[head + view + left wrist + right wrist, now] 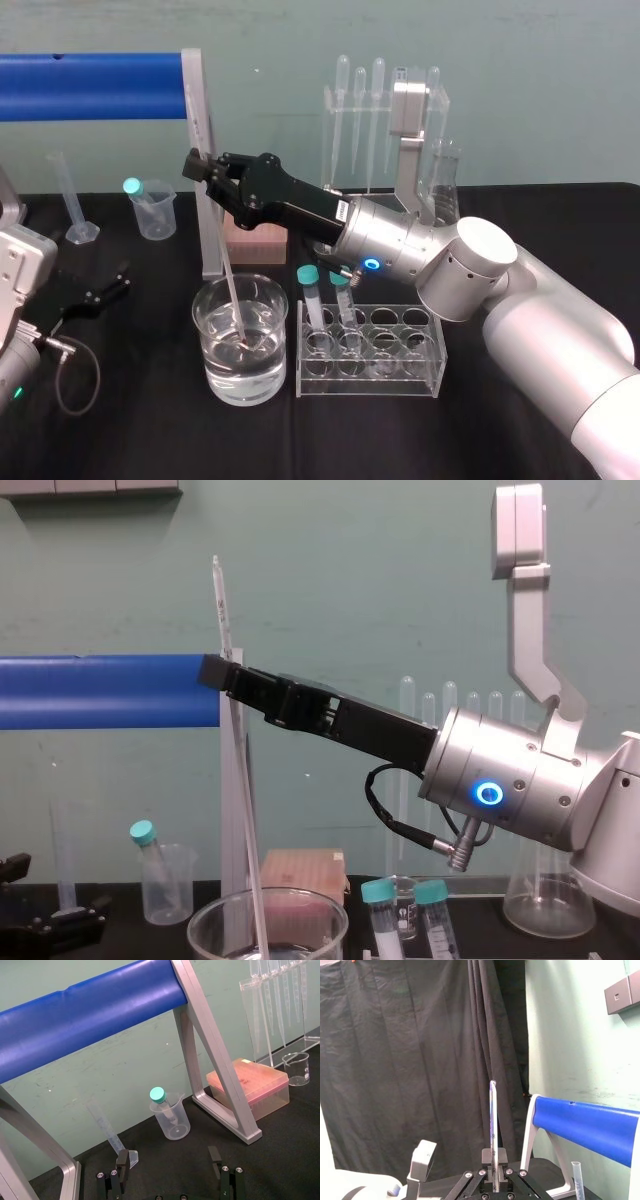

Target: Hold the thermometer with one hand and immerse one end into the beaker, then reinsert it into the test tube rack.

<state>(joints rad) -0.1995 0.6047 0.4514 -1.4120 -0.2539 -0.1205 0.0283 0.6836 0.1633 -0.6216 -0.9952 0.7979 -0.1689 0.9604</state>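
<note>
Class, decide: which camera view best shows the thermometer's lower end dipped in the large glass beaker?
Head view: the thermometer runs from the right gripper down into the beaker and its water. Chest view cuts off its tip; right wrist view shows its upper end.

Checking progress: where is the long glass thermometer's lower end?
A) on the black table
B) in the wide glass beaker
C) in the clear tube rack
B: the right end effector holds the long whitish glass thermometer, its lower end inside the wide clear glass beaker.
</note>
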